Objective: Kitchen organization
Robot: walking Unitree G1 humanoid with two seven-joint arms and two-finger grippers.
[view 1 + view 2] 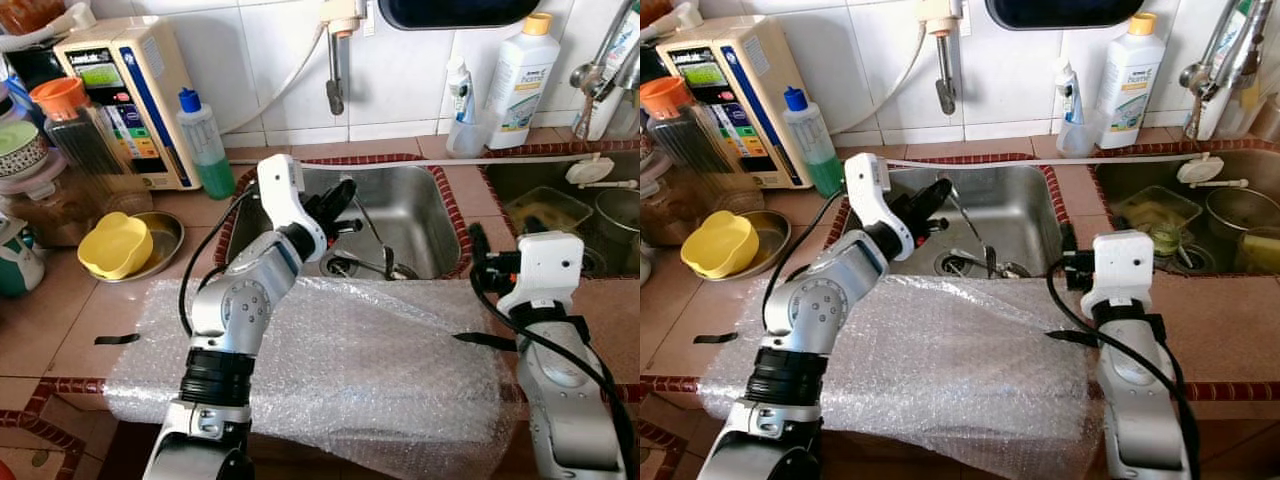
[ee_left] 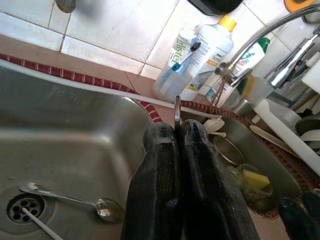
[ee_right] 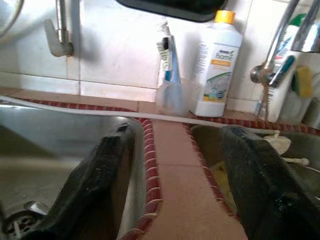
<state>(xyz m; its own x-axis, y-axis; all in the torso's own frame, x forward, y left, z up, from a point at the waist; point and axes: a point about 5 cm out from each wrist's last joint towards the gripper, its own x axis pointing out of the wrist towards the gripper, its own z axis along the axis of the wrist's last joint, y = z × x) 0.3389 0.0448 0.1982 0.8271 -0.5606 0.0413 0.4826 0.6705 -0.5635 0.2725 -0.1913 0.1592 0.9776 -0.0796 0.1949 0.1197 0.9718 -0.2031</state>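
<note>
The left end effector [image 1: 345, 193] hangs over the steel sink [image 1: 405, 215], fingers [image 2: 160, 170] pinched tight on a thin metal utensil handle [image 2: 177, 111] (its working end is hidden). Another spoon [image 2: 75, 201] lies in the basin near the drain. The right end effector [image 3: 180, 185] hovers, spread wide and empty, above the tiled bench [image 1: 455, 190] between the two sinks.

head views look down; wrists face sink [image 1: 400, 215]
</note>
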